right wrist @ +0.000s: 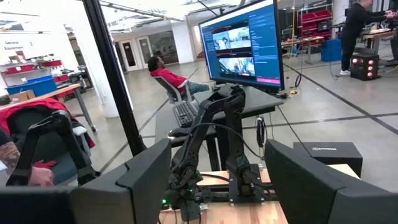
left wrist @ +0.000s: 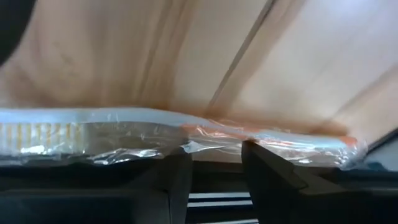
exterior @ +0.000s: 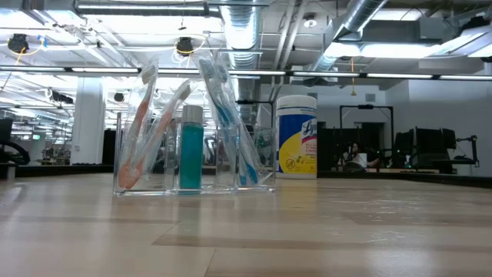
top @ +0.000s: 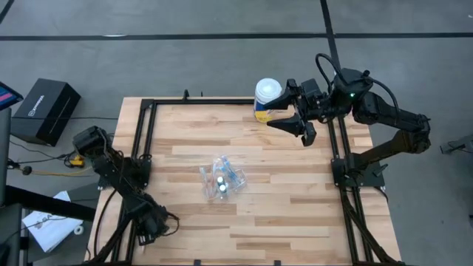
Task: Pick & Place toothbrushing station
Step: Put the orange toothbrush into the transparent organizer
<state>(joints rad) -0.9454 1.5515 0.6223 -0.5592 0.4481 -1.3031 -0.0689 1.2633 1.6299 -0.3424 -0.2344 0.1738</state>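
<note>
High view: a clear holder [top: 222, 179] with toothbrushes stands at the middle of the table [top: 295, 214]; the right pincer [top: 301, 128], spread and empty, hovers beside a wipes canister [top: 267, 100] at the far edge. Low view: the holder carries two orange toothbrushes [exterior: 138, 131], a teal tube [exterior: 191, 150] and two blue toothbrushes [exterior: 231, 123]. Left wrist view: the left pincer [left wrist: 214, 177], folded at the near left table corner, pinches a wrapped toothbrush [left wrist: 180, 138].

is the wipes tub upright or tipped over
Upright. In the low view the wipes tub stands on its base on the table, lid on top, behind the clear organizer; the high view shows its round lid.
</note>
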